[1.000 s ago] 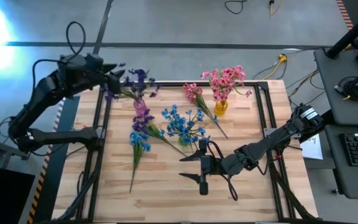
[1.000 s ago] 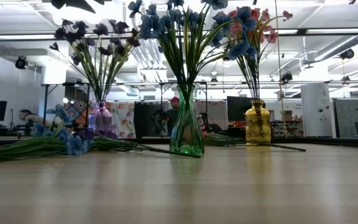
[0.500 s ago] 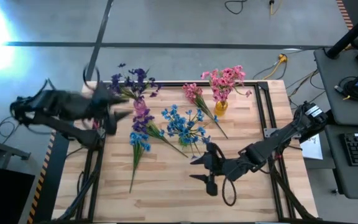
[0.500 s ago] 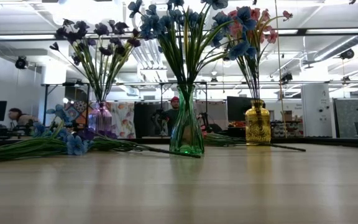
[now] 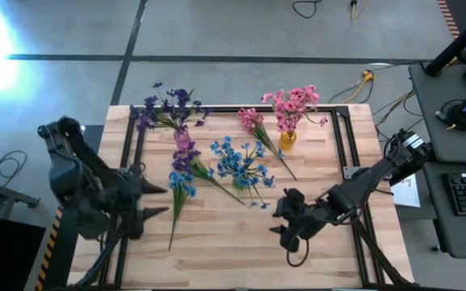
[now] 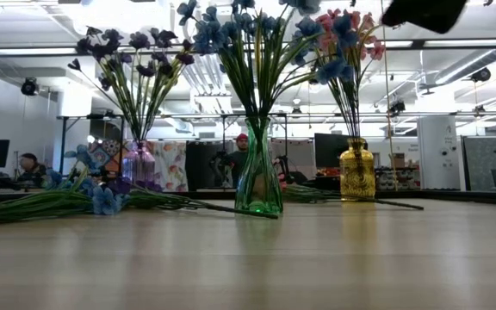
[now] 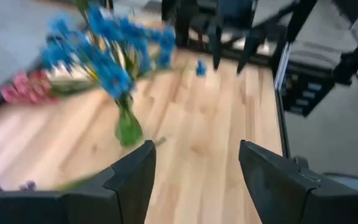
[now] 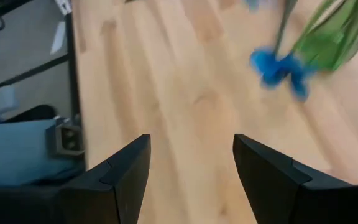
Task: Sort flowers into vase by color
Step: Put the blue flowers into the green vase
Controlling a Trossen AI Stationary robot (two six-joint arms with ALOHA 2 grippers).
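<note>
1. Dark fingers of the left gripper point(image 7: 194, 180) are standing apart with nothing between them; the left wrist view is showing bare wood through the gap, and the overhead view is placing this gripper point(image 5: 154, 200) over the table's left edge, beside the loose sprigs.
2. Black fingers of the right gripper point(image 8: 188, 171) are also spread and empty — its own camera is looking down at plain planks, while from above the gripper point(image 5: 282, 225) is sitting right of centre, near the front of the table point(image 5: 225, 242).
3. Green glass of the middle vase point(image 6: 258, 182) is showing clearly only in the low view and the left wrist view point(image 7: 128, 128); from above, the blue flowers point(image 5: 237, 162) are hiding it.
4. Pink flowers point(image 5: 294, 105) are standing in the yellow vase point(image 5: 287, 139) at the back right; the low view is showing that vase's patterned gold body point(image 6: 357, 172).
5. Purple flowers point(image 5: 172, 105) are spreading at the back left; their tinted vase point(image 6: 139, 164) is appearing in the low view and the overhead view.
6. Loose sprigs are lying flat on the wood: purple and blue ones point(image 5: 183, 166) left of the blue flowers, and a pink sprig point(image 5: 255, 124) between the blue flowers and the yellow vase.
7. One blue blossom point(image 8: 277, 66) is hanging on its stem just beside the green vase — blurred in the right wrist view.
8. People in the room behind are visible only in the low view.
</note>
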